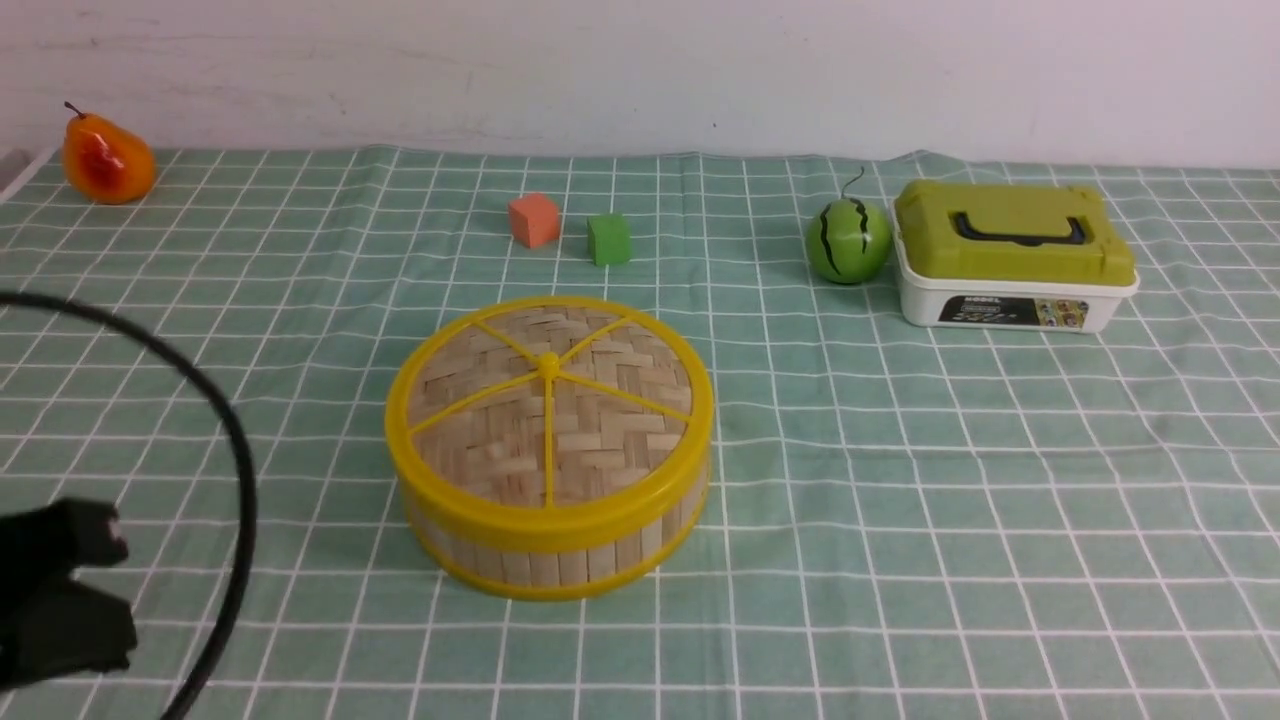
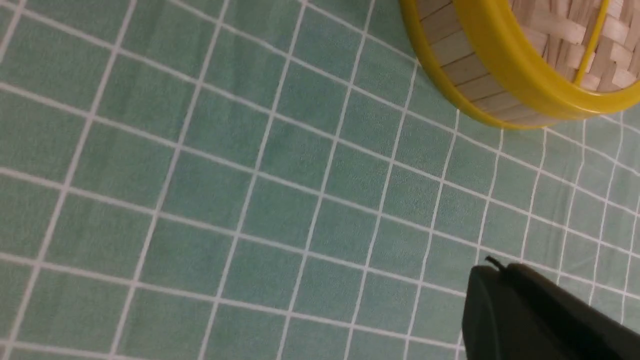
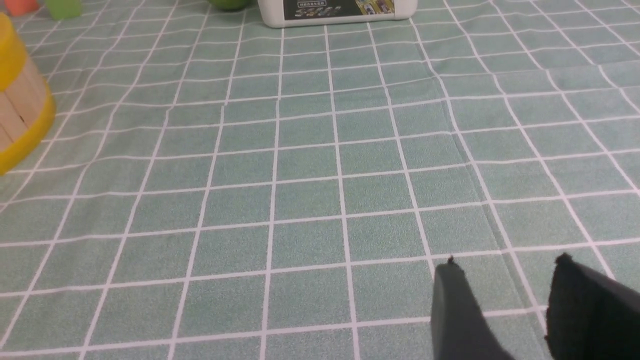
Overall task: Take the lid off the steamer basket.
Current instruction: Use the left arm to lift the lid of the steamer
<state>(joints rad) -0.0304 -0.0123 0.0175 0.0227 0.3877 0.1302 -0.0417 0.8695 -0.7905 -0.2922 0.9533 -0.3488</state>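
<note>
1. Left gripper point(image 1: 95, 590): raised and well off to the left of the steamer basket point(image 1: 560, 560), touching nothing. Fingers apart or together? Together.
2. Lid point(image 1: 548, 420): sitting flat on top of the basket. Aim for the small centre knob point(image 1: 548, 363), pinch it square, then lift straight up, no dragging the basket along.
3. Right gripper point(image 3: 507, 280): off to the right of the basket, fingers apart, nothing held. Probably best kept clear, or used to steady the wall.
</note>
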